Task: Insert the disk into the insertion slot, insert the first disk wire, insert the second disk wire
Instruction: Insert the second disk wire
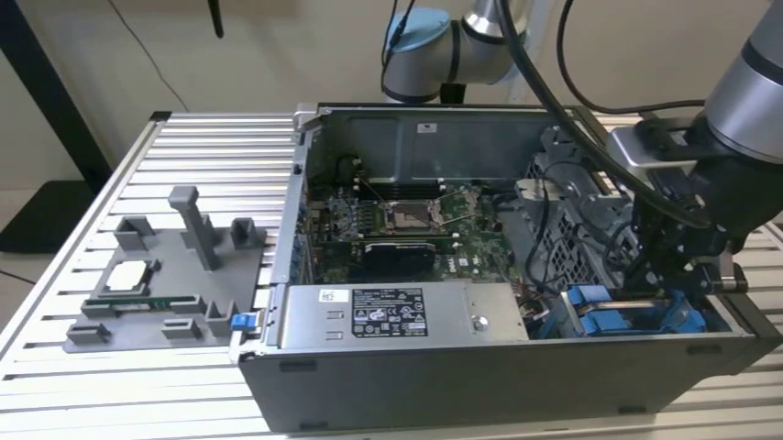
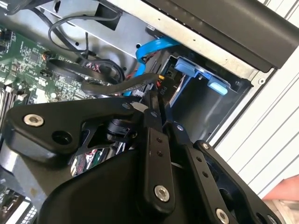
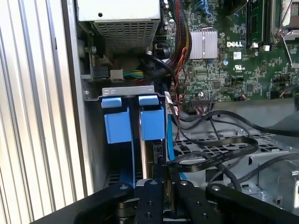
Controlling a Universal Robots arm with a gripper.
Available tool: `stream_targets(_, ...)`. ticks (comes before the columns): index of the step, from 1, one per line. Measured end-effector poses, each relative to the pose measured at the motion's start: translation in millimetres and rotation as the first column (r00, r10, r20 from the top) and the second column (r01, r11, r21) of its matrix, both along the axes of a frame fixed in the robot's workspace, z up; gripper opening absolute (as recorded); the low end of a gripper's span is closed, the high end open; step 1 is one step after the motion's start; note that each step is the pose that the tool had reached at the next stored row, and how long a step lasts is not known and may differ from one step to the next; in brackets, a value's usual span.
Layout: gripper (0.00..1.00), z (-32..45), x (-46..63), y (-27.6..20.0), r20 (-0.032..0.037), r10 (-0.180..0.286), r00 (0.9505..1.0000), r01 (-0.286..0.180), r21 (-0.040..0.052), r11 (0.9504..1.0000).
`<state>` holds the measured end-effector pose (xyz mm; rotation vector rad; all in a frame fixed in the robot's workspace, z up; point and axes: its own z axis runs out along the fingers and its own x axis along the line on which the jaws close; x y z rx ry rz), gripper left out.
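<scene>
Reaching down into the open computer case (image 1: 490,367) at the exterior view's right, the gripper (image 3: 162,173) has its two black fingers (image 3: 154,196) drawn close together, nearly shut, on the end of a flat black cable (image 3: 219,151). In the second wrist view the fingertips (image 2: 156,105) sit right at a small black connector with red, yellow and black wires behind it, though whether they truly pinch it I cannot tell. The silver arm (image 1: 753,101) comes in from above at the exterior view's right, with its black wrist section pointing steeply down beside the grey drive cage (image 1: 581,234).

Just beyond the fingertips stands the insertion slot (image 3: 126,91), a grey metal bay with blue plastic tabs at its mouth. The disk (image 3: 144,149) sits on edge inside it, showing as a thin silver strip between two bright blue carrier pieces (image 3: 117,126); its label is hidden. A light blue flat cable (image 2: 149,49) runs along the case wall next to the bay in the second wrist view.

Further out lie the green motherboard (image 3: 224,70) with its silver heatsink (image 3: 204,44), and the grey power-supply box (image 1: 398,314) by the case's near wall. The case rests on a ribbed metal bench (image 1: 73,266), which also carries a grey fixture tray (image 1: 171,284) at the exterior view's left.
</scene>
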<state>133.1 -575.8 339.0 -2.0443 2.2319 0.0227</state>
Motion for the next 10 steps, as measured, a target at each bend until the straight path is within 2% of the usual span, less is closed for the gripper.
stream_targets(6,0.00,-3.9,-0.2,0.0,0.0036,0.000,1.0000,0.000,-0.0002,1.0000)
stream_targets(7,1.00,-4.5,-0.3,0.0,0.0042,0.000,1.0000,0.000,0.0003,1.0000)
stream_targets(8,1.00,-6.1,-0.2,0.2,0.0046,0.000,1.0000,0.000,0.0036,1.0000)
stream_targets(10,1.00,-6.2,-0.6,0.0,0.0047,0.000,1.0000,0.000,0.0044,1.0000)
